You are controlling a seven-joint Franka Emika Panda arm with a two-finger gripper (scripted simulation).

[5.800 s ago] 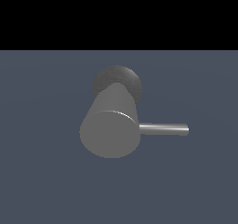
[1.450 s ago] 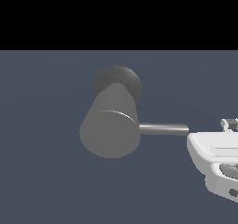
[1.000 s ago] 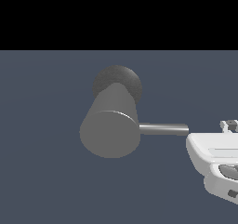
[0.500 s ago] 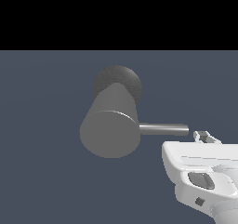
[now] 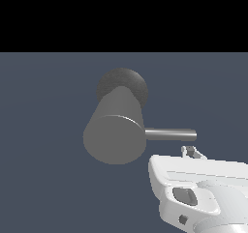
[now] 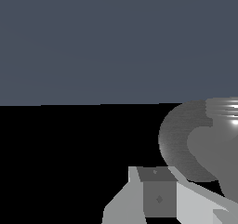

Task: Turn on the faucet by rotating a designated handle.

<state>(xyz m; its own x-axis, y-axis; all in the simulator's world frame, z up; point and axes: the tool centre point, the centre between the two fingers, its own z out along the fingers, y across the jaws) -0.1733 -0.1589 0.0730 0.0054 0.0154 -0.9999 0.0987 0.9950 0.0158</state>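
The faucet (image 5: 114,139) is a thick matte grey cylinder with its flat round face toward the exterior camera and a darker rounded base (image 5: 123,84) behind it. The handle (image 5: 170,134), a thin shiny rod, sticks out level toward the exterior view's right. My white gripper (image 5: 192,152) sits just below the rod's free end, apart from it by a small gap. Its fingertips show close together with nothing between them. In the wrist view the faucet (image 6: 179,144) shows as a round grey mass beyond the fingers (image 6: 158,195); the rod is not distinguishable there.
A plain dark blue-grey floor (image 5: 43,179) surrounds the faucet, with black background above it. My white hand body (image 5: 198,191) fills the lower corner at the exterior view's right.
My gripper came in from the exterior view's right edge and moved left and slightly down, ending under the rod's tip. Faucet and handle have not turned.
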